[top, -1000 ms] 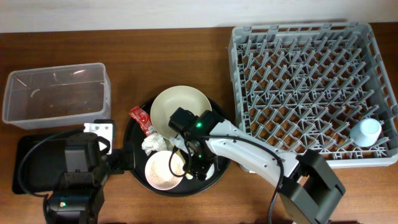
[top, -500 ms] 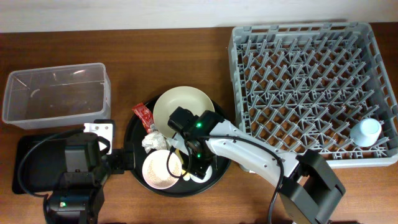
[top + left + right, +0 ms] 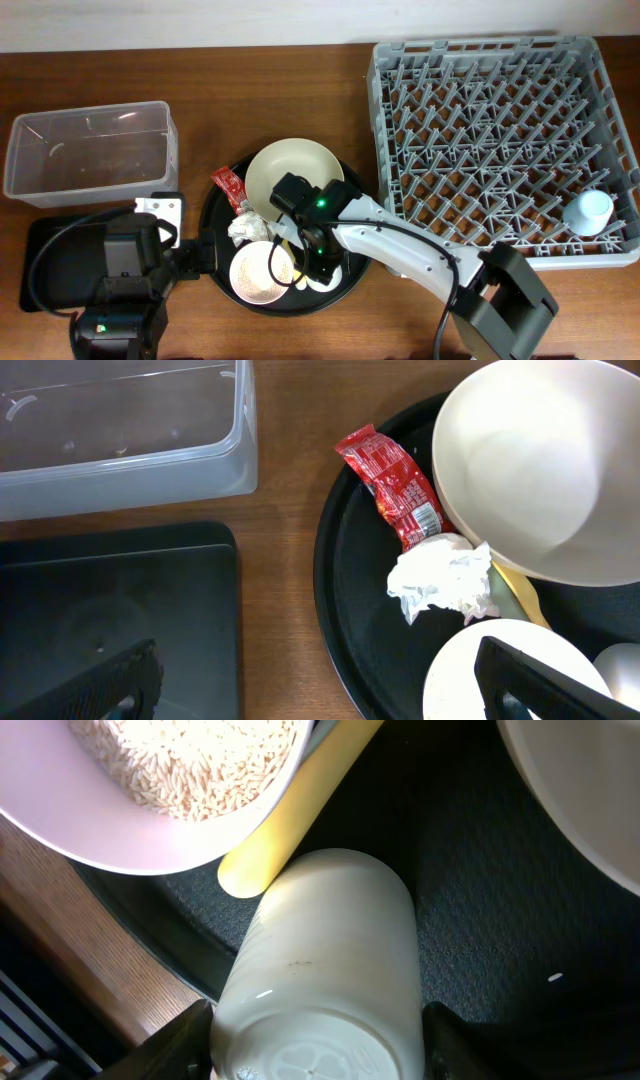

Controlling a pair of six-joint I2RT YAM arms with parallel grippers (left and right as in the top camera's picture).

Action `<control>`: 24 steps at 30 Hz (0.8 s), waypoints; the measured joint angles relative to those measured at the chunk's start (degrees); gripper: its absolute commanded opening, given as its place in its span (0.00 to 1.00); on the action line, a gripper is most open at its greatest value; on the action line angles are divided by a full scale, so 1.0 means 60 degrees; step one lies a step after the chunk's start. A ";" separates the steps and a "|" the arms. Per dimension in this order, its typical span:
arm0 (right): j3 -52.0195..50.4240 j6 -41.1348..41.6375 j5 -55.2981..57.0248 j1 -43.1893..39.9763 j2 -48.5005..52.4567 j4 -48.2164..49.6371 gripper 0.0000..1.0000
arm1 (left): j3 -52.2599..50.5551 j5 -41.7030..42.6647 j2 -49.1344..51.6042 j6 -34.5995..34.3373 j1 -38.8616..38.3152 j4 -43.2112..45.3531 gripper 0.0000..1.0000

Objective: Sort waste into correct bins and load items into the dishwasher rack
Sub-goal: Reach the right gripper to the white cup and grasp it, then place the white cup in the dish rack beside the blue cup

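Tight on the round tray [image 3: 360,630]: white cup [image 3: 320,970] lies hemmed by yellow utensil [image 3: 300,805], rice bowl [image 3: 130,830] and cream plate-bowl [image 3: 590,800], with bare wood [image 3: 355,110] giving passage toward the rack [image 3: 500,140].

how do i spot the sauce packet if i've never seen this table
Find the round black tray left of the grey rack. On its left side, beside the wide cream bowl and a crumpled white tissue, lies the sauce packet. It is the only red thing there.
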 measured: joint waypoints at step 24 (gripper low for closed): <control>0.5198 0.3133 0.2725 -0.0732 -0.0007 -0.3654 0.53 | 0.0000 0.0000 0.0000 0.0000 0.0000 -0.0004 0.99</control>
